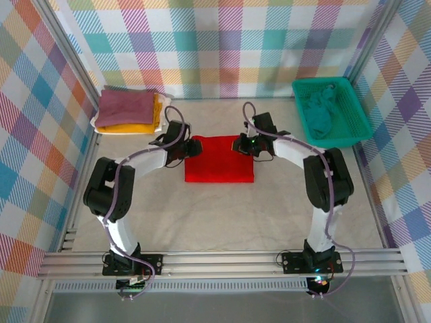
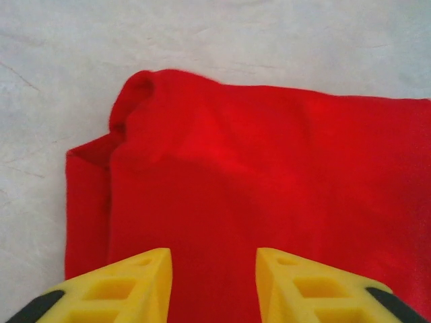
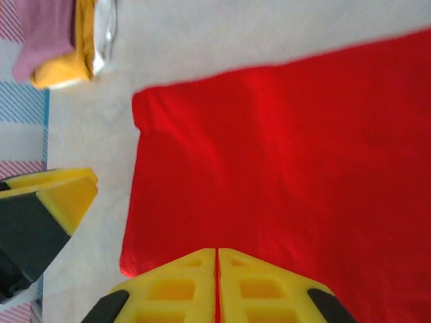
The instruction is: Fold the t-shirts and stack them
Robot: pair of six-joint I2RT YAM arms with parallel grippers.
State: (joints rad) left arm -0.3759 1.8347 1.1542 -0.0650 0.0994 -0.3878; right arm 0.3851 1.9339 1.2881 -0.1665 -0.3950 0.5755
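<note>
A bright red t-shirt (image 1: 220,159) lies folded into a flat rectangle in the middle of the table. My left gripper (image 1: 192,147) hovers at its far left corner. In the left wrist view that gripper (image 2: 214,269) is open, with the red t-shirt (image 2: 269,175) showing through the gap and a small bump at its corner. My right gripper (image 1: 241,145) is at the far right corner. Its yellow fingers (image 3: 217,259) are pressed together above the smooth red t-shirt (image 3: 283,155), with no cloth visibly pinched.
Folded t-shirts are stacked at the back left: mauve (image 1: 126,104) on top, then mustard yellow (image 1: 131,126). A teal mesh basket (image 1: 360,124) at the back right holds a crumpled teal t-shirt (image 1: 320,111). Plaid walls surround the table.
</note>
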